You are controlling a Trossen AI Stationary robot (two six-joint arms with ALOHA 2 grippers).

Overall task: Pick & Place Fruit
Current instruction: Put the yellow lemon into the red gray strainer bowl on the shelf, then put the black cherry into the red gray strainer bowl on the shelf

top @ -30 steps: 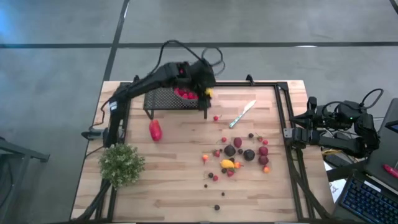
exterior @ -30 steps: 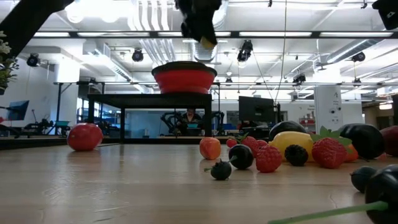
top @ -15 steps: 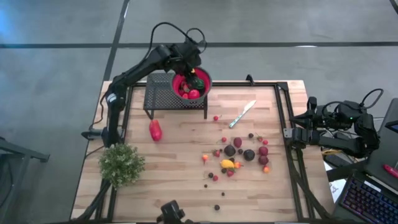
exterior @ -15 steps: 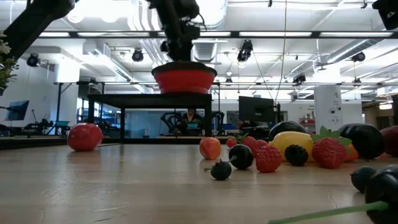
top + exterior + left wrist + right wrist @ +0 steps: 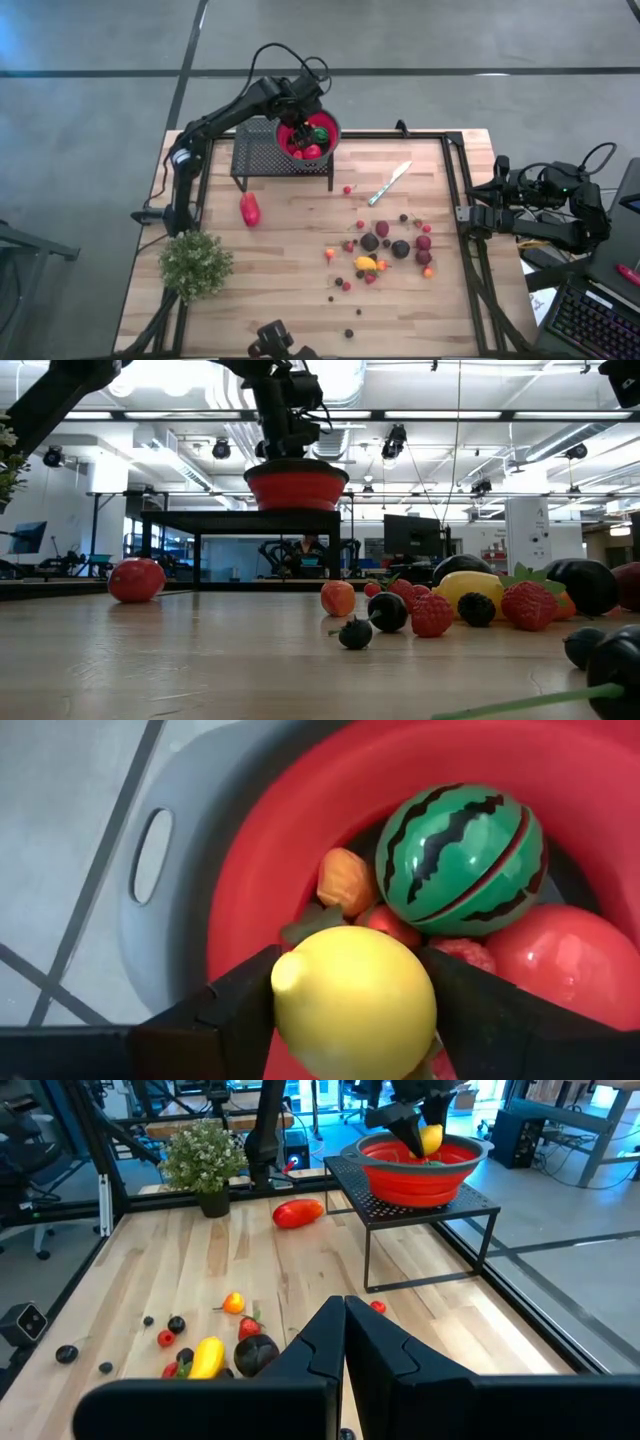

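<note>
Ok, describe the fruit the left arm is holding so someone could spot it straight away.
Find the black mesh stand at the table's far edge, with the red bowl on top. Above the bowl, the left gripper grips a lemon in its fingers: plain yellow, unlike the striped watermelon and red fruit below.

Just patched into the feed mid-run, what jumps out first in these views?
The left gripper hangs over the red bowl on the black mesh stand at the table's back edge, shut on a yellow lemon; a striped toy watermelon already lies inside. A cluster of small fruits is scattered right of the table's middle, and the right gripper waits off the right edge.
</note>
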